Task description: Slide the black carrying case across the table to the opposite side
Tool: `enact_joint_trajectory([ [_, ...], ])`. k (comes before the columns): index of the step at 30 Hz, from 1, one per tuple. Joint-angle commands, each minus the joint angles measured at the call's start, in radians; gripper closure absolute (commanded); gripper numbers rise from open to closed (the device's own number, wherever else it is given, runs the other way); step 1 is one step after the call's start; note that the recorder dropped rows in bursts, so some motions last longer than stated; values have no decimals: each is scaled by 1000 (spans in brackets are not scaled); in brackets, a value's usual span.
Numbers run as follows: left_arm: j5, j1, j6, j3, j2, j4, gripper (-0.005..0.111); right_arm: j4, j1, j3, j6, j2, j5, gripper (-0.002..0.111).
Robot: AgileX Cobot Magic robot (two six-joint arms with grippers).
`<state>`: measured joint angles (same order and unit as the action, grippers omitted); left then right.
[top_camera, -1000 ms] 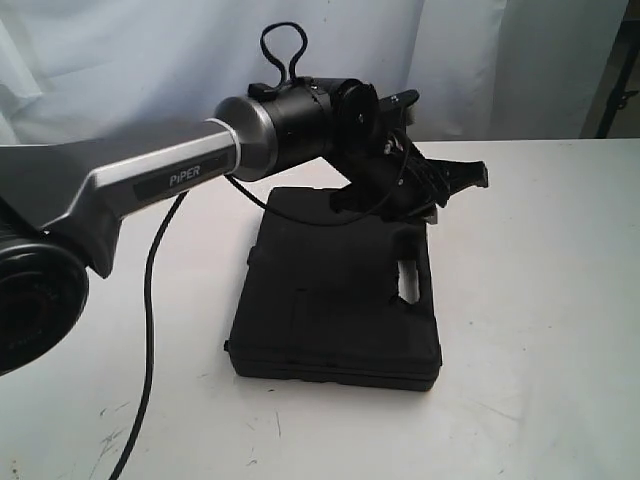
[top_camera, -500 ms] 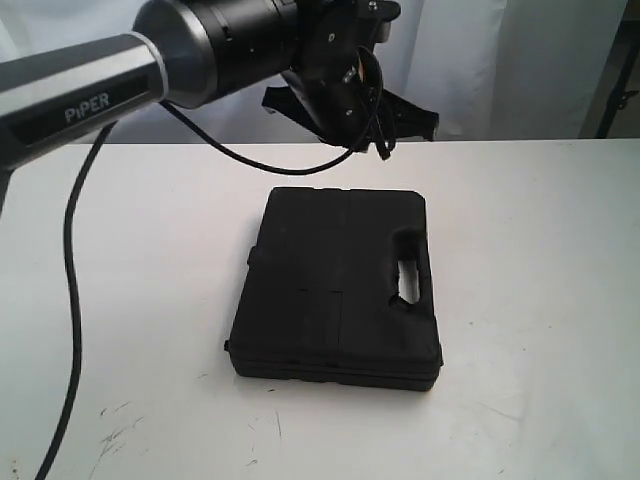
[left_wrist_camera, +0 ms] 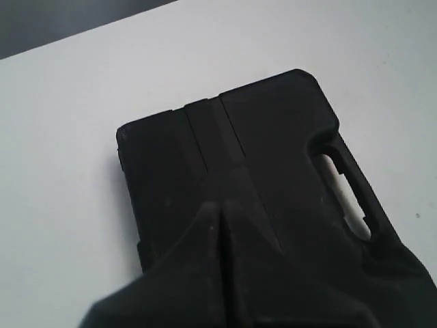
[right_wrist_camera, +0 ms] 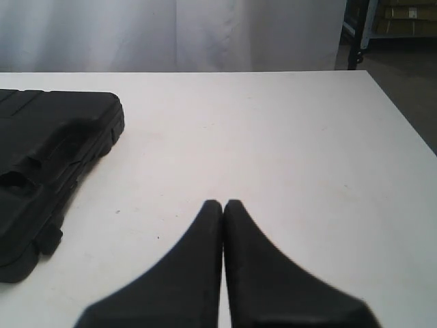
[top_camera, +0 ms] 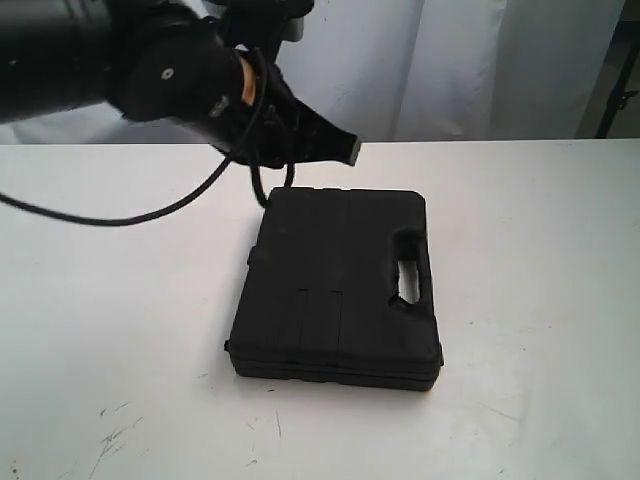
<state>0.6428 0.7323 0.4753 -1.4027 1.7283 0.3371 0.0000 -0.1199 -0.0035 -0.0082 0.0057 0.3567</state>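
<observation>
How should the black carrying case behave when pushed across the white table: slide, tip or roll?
The black carrying case lies flat and broad on the table, so it will probably slide, not tip or roll. Its moulded shell looks rigid, so it likely won't flex. Pushed near a corner, it may turn.

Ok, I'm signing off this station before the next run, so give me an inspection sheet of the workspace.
Surface: white table, black scuff marks low left in the exterior view.
Job's things: black carrying case lying flat, closed, handle cutout on its right side.
Clutter: nothing seen.
Grippers: left claw shut, empty, raised over the case; right claw shut, empty, over bare table beside the case.
Cables: black cable looping down near the case's far corner.
Surroundings: white curtain behind the table.
</observation>
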Motion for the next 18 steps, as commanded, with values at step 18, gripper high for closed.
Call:
enact_joint_trajectory([
  [18,-130,4,41,501,-311,78,107,-10,5,4,0,-6,-14,108],
])
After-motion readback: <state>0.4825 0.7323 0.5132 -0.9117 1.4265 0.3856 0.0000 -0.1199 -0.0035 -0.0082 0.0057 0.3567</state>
